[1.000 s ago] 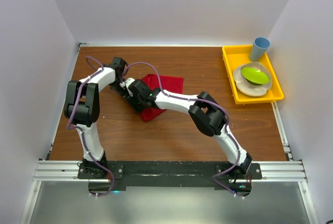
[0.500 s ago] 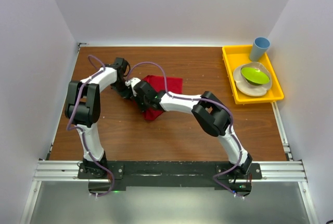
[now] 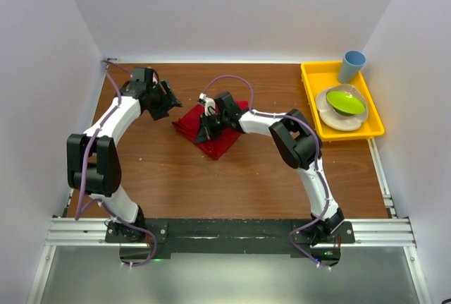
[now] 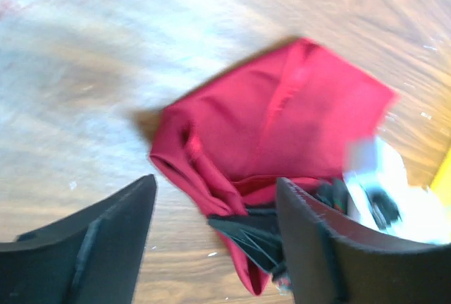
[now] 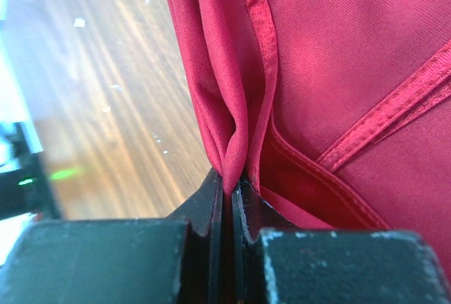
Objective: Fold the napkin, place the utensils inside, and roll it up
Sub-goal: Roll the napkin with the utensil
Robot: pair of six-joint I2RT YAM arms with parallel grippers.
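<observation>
The red napkin (image 3: 223, 144) lies bunched and partly folded on the wooden table (image 3: 176, 177), a little left of centre. My right gripper (image 3: 205, 132) reaches in from the right and is shut on a doubled fold of the napkin (image 5: 338, 71). The cloth runs up from between its closed fingertips (image 5: 230, 185). My left gripper (image 3: 168, 99) hovers open to the left of the napkin (image 4: 282, 120), apart from it. Nothing sits between its fingers (image 4: 106, 247). The right gripper's black fingers (image 4: 257, 237) show at the cloth's near edge. The utensils are out of view.
A yellow tray (image 3: 309, 99) stands at the back right. It holds a blue cup (image 3: 351, 65) and a green bowl (image 3: 345, 101) on a white plate (image 3: 337, 119). White walls close in the table on the left, back and right.
My left gripper has opened, let go of the napkin and risen. My right gripper has shut on the cloth.
</observation>
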